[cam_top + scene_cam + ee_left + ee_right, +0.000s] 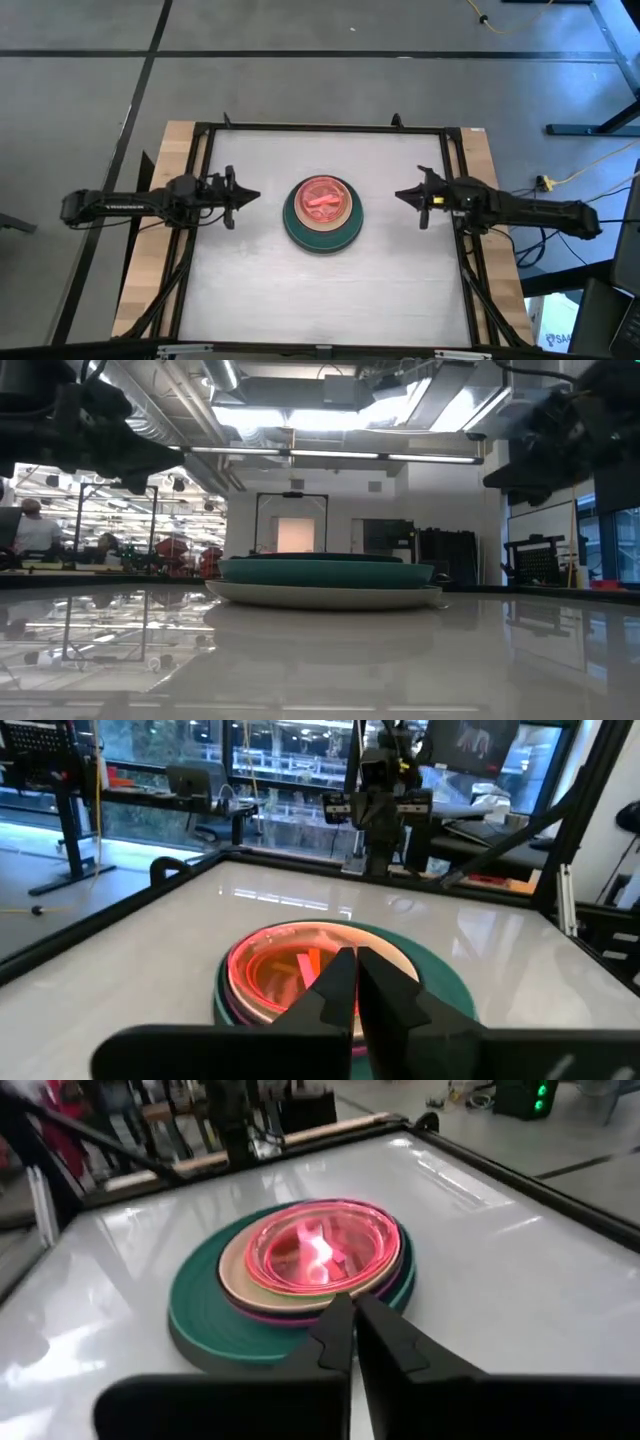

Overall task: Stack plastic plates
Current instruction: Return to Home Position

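Plate stack (322,213): one pile at the centre of the white table (400,290). Grey plate (320,596) at the bottom, dark green plate (296,236) on it, peach plate (232,1270) higher, small pink plate (322,198) on top. Left gripper (254,196): fingers pressed together, empty, left of the stack, apart from it. Right gripper (400,196): likewise closed, empty, right of the stack.

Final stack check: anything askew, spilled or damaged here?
Nothing spilled or damaged. The plate stack sits mid-table, but its upper plates look off-centre on the dark green plate: more green rim shows on one side. The left gripper and right gripper wait clear of it.
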`<state>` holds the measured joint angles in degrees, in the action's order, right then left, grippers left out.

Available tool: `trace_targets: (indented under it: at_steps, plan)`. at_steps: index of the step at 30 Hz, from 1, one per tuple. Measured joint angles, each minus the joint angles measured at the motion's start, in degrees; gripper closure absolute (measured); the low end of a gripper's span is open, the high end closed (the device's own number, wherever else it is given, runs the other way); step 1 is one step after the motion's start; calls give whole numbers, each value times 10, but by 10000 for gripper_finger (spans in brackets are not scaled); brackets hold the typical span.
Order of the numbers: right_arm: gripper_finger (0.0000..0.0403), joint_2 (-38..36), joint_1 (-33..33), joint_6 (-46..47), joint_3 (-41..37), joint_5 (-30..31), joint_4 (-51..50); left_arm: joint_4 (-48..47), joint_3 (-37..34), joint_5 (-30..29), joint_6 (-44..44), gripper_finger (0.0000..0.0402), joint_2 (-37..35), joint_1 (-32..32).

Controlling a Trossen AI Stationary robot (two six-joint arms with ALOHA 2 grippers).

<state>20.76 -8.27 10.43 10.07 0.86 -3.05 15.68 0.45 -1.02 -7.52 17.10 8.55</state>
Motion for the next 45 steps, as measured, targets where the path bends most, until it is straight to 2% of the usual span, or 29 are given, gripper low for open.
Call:
trace_targets:
  at_steps: [6, 9, 12, 20, 45]
  plan:
    - [397, -138, 0, 16, -83, 25, 11, -21, 0, 0, -8, 398, -42, -8]
    - [397, -173, 0, -4, -90, -6, 46, -25, 0, 0, -9, 397, -60, -14]
    - [401, -208, 1, -5, -97, 0, 45, -37, 0, 0, 0, 400, -86, -15]
    - [395, -203, 0, 3, -96, 10, 43, -78, 0, -16, 32, 393, -145, -15]
    - [395, -204, 0, 2, -96, 10, 43, -75, 0, -17, 35, 389, -145, -15]
